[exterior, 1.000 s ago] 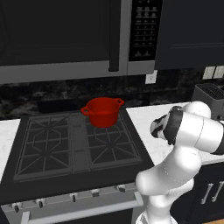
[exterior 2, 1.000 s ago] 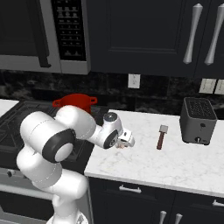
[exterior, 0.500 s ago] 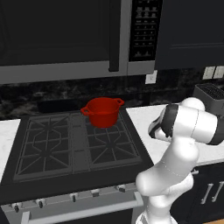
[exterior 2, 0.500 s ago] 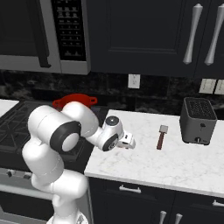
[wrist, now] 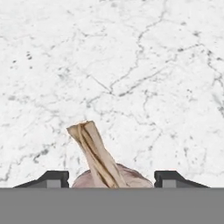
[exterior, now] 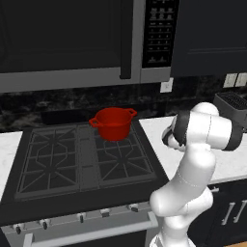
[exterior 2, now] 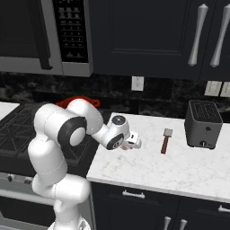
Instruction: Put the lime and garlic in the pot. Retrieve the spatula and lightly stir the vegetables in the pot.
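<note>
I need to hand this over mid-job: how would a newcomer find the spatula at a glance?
Start at the white marble counter to the right of the black stove. The dark toaster stands near the wall at its right end; the spatula lies flat just left of it, apart from it. It is the only slim tool there: pale blade toward the wall, reddish-brown handle toward the counter's front edge.

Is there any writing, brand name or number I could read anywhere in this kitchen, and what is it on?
No text can be read anywhere.
Microwave control panel: rows of tiny pale marks, too small and blurred to read.
Red pot: no label.
Toaster: no label.
Spatula: no marking.
Garlic between the gripper's fingers: no writing.
</note>
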